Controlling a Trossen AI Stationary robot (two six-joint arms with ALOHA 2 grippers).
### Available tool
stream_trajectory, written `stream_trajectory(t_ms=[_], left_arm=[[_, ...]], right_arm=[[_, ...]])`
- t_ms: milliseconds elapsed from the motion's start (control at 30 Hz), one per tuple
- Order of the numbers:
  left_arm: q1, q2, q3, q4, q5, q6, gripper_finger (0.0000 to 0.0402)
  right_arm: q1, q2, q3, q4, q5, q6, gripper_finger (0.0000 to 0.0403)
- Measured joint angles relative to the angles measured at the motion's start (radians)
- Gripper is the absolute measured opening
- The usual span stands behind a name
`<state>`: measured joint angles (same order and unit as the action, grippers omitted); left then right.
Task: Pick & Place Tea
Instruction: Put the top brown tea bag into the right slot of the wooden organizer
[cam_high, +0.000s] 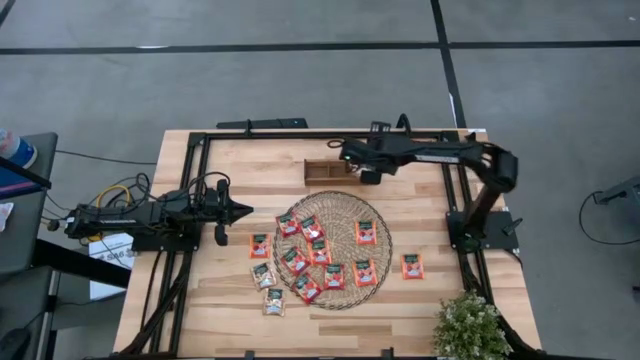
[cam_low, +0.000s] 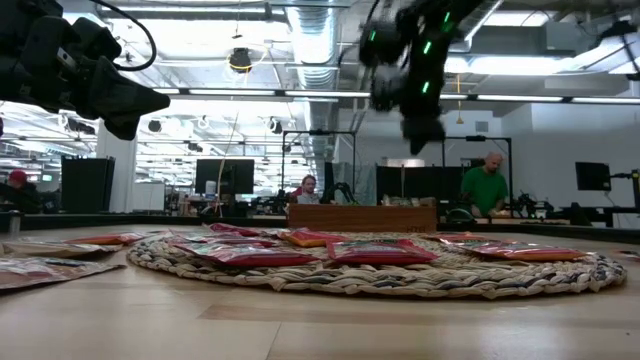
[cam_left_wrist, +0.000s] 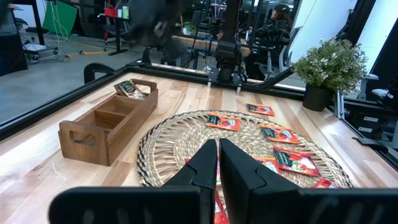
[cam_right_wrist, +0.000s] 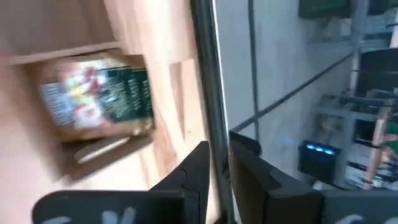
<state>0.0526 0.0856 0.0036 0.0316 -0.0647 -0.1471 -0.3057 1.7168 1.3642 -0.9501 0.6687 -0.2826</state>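
Note:
Several red-orange tea sachets (cam_high: 320, 250) lie flat on the round woven mat (cam_high: 345, 205). Beside the mat lie one red-orange sachet (cam_high: 259, 245) on its left and another (cam_high: 412, 265) on its right, with two pale ones (cam_high: 268, 287) near the front. One pale sachet (cam_right_wrist: 99, 99) lies in the end compartment of the wooden tray (cam_high: 330, 174), also seen from the left wrist (cam_left_wrist: 130, 89). My right gripper (cam_right_wrist: 219, 163) hangs slightly open and empty above the tray's right end (cam_high: 368, 176). My left gripper (cam_left_wrist: 217, 158) is shut and empty, raised left of the mat (cam_high: 245, 210).
A black frame rail (cam_high: 330, 134) runs along the table's far edge, just behind the tray. A potted plant (cam_high: 468, 328) stands at the near right corner. Bare wood lies between mat and tray (cam_high: 270, 185). People show in the room beyond (cam_low: 485, 185).

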Motion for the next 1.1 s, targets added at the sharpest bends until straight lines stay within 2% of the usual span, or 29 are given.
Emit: stream_trajectory(t_ms=[133,233,433,733,933,1100], left_arm=[[0.0,0.0,0.0,0.0,0.0,0.0,0.0008],[0.0,0.0,0.0,0.0,0.0,0.0,0.0008],[0.0,0.0,0.0,0.0,0.0,-0.001,0.0008],[0.0,0.0,0.0,0.0,0.012,-0.05,0.0008],[0.0,0.0,0.0,0.026,0.012,-0.05,0.0008],[0.0,0.0,0.004,0.133,0.011,-0.05,0.0008]], right_arm=[[0.054,-0.129,0.014,-0.123,-0.183,0.096,0.0052],[0.111,-0.211,0.014,-0.197,-0.24,0.21,0.0052],[0.265,-0.321,0.014,-0.314,-0.247,0.447,0.0052],[0.423,-0.377,-0.016,-0.411,-0.247,0.702,0.0052],[0.409,-0.437,-0.081,-0.413,-0.235,0.72,0.0052],[0.342,-0.543,-0.161,-0.391,-0.216,0.719,0.0052]])
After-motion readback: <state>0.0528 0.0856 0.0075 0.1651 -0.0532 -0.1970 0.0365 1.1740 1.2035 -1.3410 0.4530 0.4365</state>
